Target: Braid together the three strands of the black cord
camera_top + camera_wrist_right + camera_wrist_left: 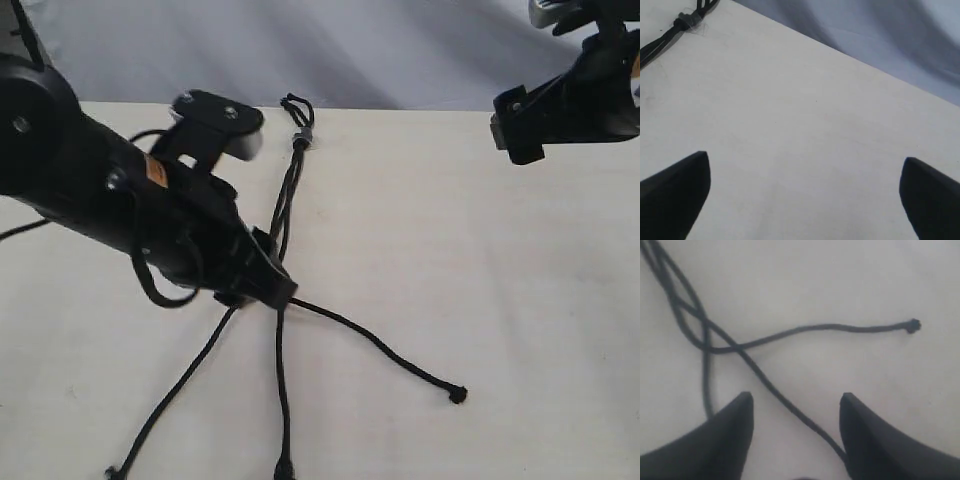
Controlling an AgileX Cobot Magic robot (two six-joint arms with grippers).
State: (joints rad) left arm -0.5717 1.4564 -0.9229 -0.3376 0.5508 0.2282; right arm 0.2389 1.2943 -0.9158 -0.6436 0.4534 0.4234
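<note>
The black cord lies on the white table, its small loop and grey band at the far side. Below the band the three strands cross and fan out: one to the front left, one straight forward, one to the right ending in a knot. My left gripper is low over the point where they spread, open. In the left wrist view a strand runs between its fingers and the knotted strand lies beyond. My right gripper hangs high at the right, open and empty.
The table's far edge meets a grey-blue cloth backdrop. The right wrist view shows bare table below, with the grey band off in one corner. The left arm's body covers part of the strands.
</note>
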